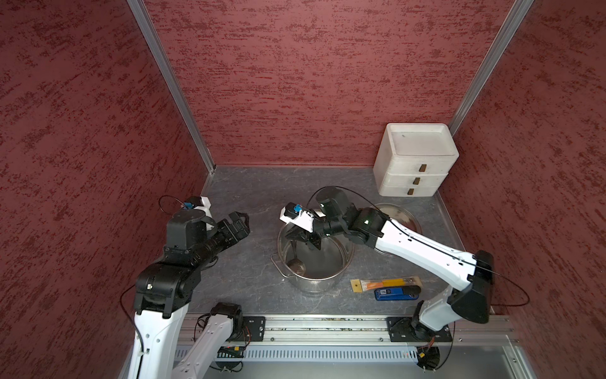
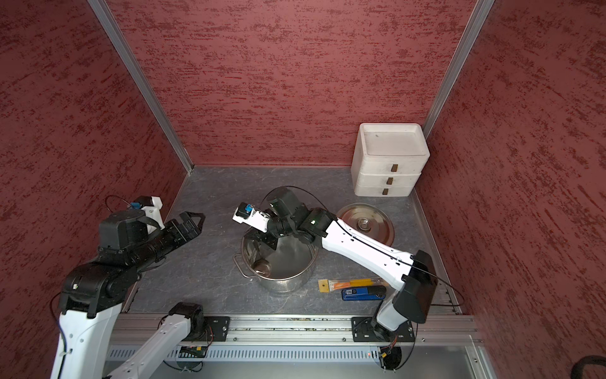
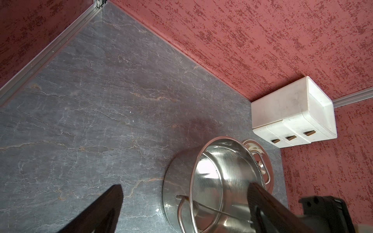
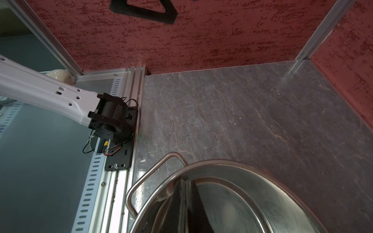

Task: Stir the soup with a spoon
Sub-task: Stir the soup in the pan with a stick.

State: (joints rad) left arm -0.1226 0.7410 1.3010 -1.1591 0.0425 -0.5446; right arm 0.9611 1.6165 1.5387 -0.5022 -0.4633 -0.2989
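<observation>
One steel pot (image 1: 314,285) stands mid-table, uncovered for access. The left gripper (image 1: 244,223) hovers nearby, jaws wide and empty. The right gripper (image 1: 303,238) reaches inside, clamped on the spoon (image 1: 296,266) by its handle, bowl low, ready for stirring.

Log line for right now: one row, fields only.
right gripper: shut on spoon | spoon: bowl down in pot | left gripper: open, empty, beside pot | lid: off, on table

arms (image 1: 423,249): white shells, black joints | cables (image 1: 328,187): thin, black | left gripper (image 1: 243,222): black
</observation>
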